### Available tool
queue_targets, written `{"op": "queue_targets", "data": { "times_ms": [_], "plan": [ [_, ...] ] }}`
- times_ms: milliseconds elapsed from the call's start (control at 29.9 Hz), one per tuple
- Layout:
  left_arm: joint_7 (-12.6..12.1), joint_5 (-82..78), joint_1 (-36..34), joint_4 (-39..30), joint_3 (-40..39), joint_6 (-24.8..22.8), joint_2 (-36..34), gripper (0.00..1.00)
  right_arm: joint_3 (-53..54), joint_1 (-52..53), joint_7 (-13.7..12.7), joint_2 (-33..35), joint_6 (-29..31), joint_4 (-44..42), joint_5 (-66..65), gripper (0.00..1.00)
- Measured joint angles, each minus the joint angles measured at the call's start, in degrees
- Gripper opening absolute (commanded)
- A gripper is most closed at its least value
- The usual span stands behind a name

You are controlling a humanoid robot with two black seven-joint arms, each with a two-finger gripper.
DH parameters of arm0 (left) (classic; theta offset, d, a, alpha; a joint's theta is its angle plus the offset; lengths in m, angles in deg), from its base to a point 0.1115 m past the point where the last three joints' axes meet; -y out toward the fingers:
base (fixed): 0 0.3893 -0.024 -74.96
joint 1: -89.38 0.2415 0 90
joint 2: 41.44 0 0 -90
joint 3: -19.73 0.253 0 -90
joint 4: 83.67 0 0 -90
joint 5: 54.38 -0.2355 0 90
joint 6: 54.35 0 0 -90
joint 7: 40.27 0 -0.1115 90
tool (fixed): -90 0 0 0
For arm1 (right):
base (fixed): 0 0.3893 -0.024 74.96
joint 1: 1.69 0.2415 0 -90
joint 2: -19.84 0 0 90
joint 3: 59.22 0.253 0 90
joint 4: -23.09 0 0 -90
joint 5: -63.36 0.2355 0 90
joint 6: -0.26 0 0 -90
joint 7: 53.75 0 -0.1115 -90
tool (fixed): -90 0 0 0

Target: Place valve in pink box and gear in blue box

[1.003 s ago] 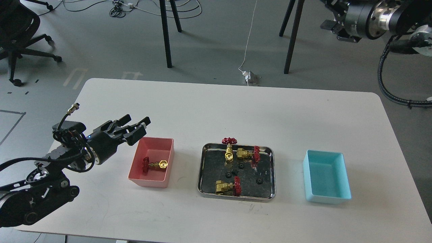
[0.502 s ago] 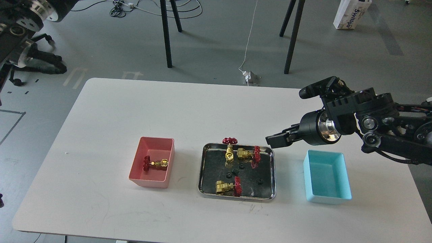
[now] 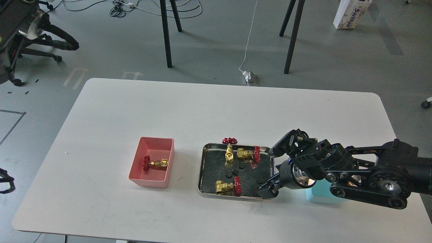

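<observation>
One valve (image 3: 155,164) lies in the pink box (image 3: 148,180) at the left. Three more valves (image 3: 228,186) lie in the steel tray (image 3: 236,196), along with several tiny black gears (image 3: 235,170). My right gripper (image 3: 267,189) hangs low over the tray's front right corner, right beside one gear (image 3: 260,182). Its fingers are dark and I cannot tell them apart. The blue box (image 3: 320,196) is mostly hidden under my right arm. My left gripper is out of view.
The white table (image 3: 216,111) stretches far behind the boxes. Parts of my left arm (image 3: 20,20) show at the top left corner, off the table. Table legs and cables stand on the floor behind.
My left arm has pulled back from the pink box to the top left corner of the view. My right arm has come in and dropped from above the tray's back right corner to its front right corner.
</observation>
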Motion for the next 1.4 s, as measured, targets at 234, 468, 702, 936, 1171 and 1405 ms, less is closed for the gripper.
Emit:
{"op": "queue_targets", "data": {
  "times_ms": [234, 468, 702, 936, 1171, 1405],
  "plan": [
    [0.15, -0.03, -0.09, 0.06, 0.35, 0.17, 0.53, 0.91, -0.07, -0.31, 0.26, -5.15, -0.01, -4.32, -2.39, 0.95],
    [0.23, -0.03, -0.13, 0.35, 0.44, 0.18, 0.49, 0.91, -0.37, -2.03, 0.52, -8.79, 0.00, -6.38, -5.76, 0.87],
    [0.25, -0.03, -0.13, 0.45, 0.44, 0.18, 0.32, 0.91, -0.48, -2.54, 1.28, -10.58, 0.00, -9.53, -7.77, 0.87],
    [0.33, -0.03, -0.28, 0.63, 0.45, 0.18, 0.29, 0.91, -0.67, -3.13, 1.59, -11.44, 0.00, -11.19, -7.91, 0.87],
    [0.33, -0.06, -0.28, 0.70, 0.50, 0.18, 0.10, 0.91, -0.64, -3.12, 1.51, -11.42, 0.00, -11.05, -7.82, 0.78],
    [0.27, -0.11, -0.25, 0.73, 0.53, 0.18, -0.05, 0.91, -0.60, -3.04, 0.90, -11.40, -0.01, -10.90, -7.79, 0.66]
  ]
}}
